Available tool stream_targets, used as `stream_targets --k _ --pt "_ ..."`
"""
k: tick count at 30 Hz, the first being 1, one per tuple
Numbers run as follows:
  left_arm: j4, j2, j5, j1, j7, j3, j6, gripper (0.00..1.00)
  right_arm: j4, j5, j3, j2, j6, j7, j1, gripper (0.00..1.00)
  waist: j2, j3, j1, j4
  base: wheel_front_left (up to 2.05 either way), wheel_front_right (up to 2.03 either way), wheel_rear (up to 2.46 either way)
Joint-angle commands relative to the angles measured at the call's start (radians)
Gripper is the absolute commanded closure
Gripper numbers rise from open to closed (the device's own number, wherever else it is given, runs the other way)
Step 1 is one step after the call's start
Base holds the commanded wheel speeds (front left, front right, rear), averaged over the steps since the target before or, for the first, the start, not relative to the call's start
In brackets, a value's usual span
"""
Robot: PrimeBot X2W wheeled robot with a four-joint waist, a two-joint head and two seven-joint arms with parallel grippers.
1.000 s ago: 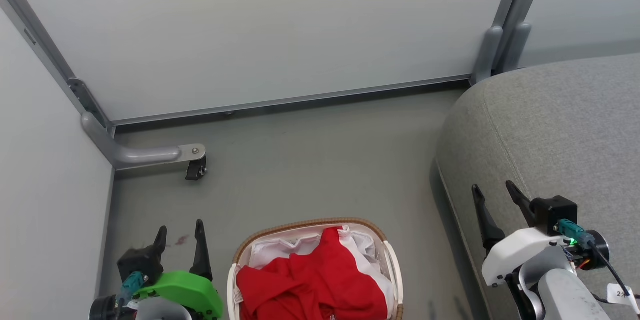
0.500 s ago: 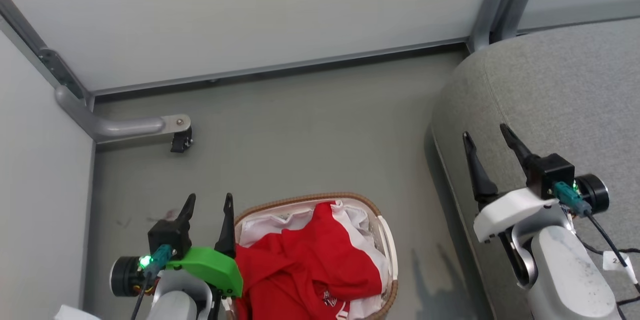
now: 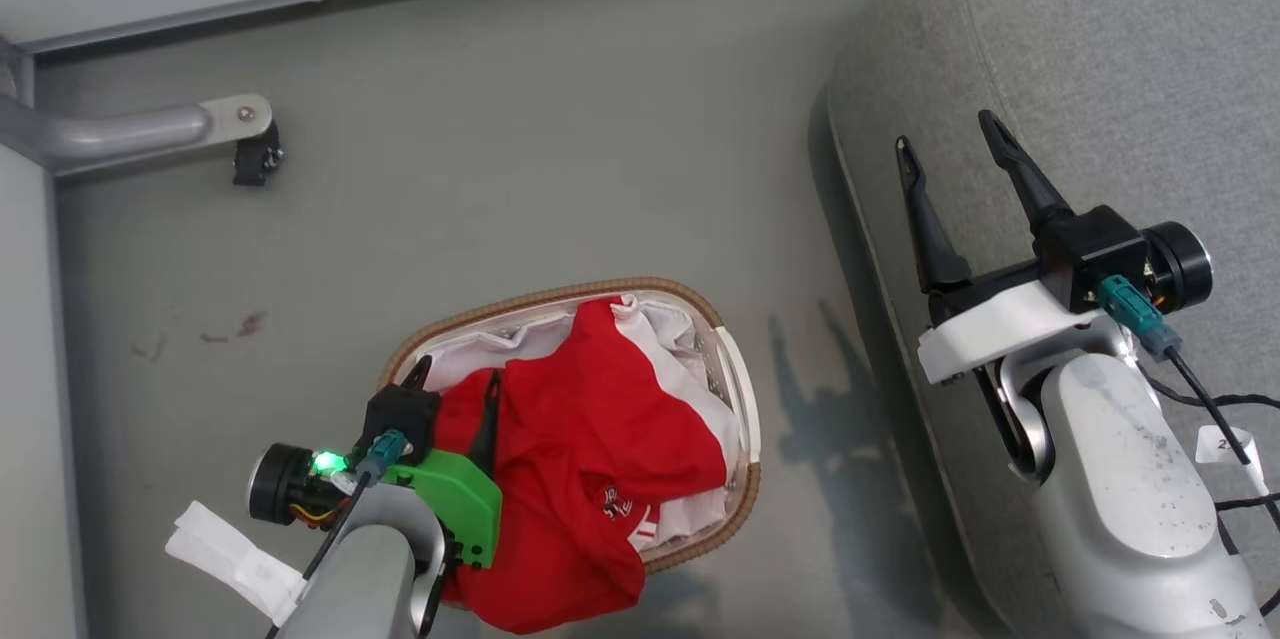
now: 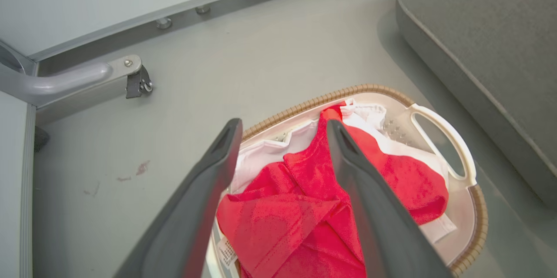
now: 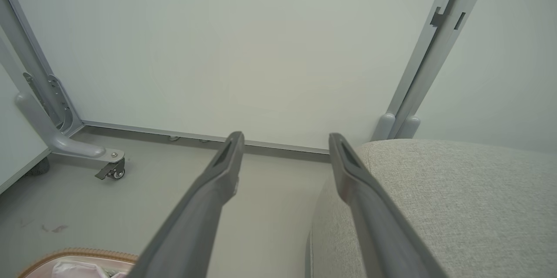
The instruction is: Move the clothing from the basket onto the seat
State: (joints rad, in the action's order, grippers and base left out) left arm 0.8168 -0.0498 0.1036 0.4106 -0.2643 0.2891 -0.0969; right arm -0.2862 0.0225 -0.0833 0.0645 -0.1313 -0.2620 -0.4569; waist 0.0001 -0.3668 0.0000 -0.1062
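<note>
One basket (image 3: pixel 560 288) of red clothing (image 3: pixel 590 429); one grey seat (image 3: pixel 1100 39) at right. Left end effector (image 3: pixel 455 377), right end effector (image 3: pixel 945 131): both spread. Left wrist view adds a white tag (image 4: pixel 226 249).

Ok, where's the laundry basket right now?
In the head view the basket sits on the floor at lower centre, left of the seat, under the left gripper.

The grey floor (image 3: pixel 560 119) bears the basket (image 3: pixel 540 291) near the seat (image 3: pixel 1100 39).
</note>
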Motion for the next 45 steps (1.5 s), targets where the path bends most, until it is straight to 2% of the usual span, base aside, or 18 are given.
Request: stream_targets --k 1,17,23,30,34,39,42,45 --pt "0.022 -0.014 -0.016 0.028 0.000 0.004 -0.005 0.00 0.009 0.004 0.000 -0.001 0.001 -0.004 -0.016 0.00 -0.0001 -0.092 0.0000 -0.059 0.00 0.00 0.00" --pt "0.294 -0.048 -0.098 0.141 0.000 0.103 -0.012 0.00 0.077 0.025 -0.014 -0.012 0.001 -0.004 -0.075 0.00 -0.0001 -0.240 0.0000 -0.101 0.00 0.00 0.00" --pt "0.405 -0.063 -0.143 0.205 0.002 0.146 0.025 0.00 0.115 0.054 -0.036 -0.012 0.001 -0.003 -0.108 0.00 -0.0001 -0.296 0.0000 -0.126 0.00 0.00 0.00" --pt "0.440 -0.088 -0.170 0.268 0.001 0.180 0.082 0.00 0.158 0.082 -0.044 -0.012 0.001 -0.003 -0.132 0.00 -0.0001 -0.361 0.0000 -0.152 0.00 0.00 0.00" --pt "0.452 -0.098 -0.178 0.301 0.004 0.192 0.094 0.00 0.173 0.099 -0.047 -0.012 0.001 -0.003 -0.140 0.00 -0.0001 -0.395 0.0000 -0.164 0.00 0.00 0.00" --pt "0.463 -0.113 -0.186 0.334 0.023 0.213 0.085 0.00 0.186 0.119 -0.053 -0.012 0.001 -0.003 -0.150 0.00 -0.0001 -0.433 0.0000 -0.176 0.00 0.00 0.00" --pt "0.469 -0.118 -0.165 0.348 0.043 0.209 0.057 0.00 0.188 0.141 -0.062 -0.012 0.001 -0.003 -0.156 0.00 -0.0001 -0.453 0.0000 -0.187 0.00 0.00 0.00" --pt "0.470 -0.119 -0.162 0.351 0.048 0.215 0.048 0.00 0.188 0.152 -0.064 -0.012 0.001 -0.003 -0.160 0.00 -0.0001 -0.459 0.0000 -0.190 0.00 0.00 0.00"
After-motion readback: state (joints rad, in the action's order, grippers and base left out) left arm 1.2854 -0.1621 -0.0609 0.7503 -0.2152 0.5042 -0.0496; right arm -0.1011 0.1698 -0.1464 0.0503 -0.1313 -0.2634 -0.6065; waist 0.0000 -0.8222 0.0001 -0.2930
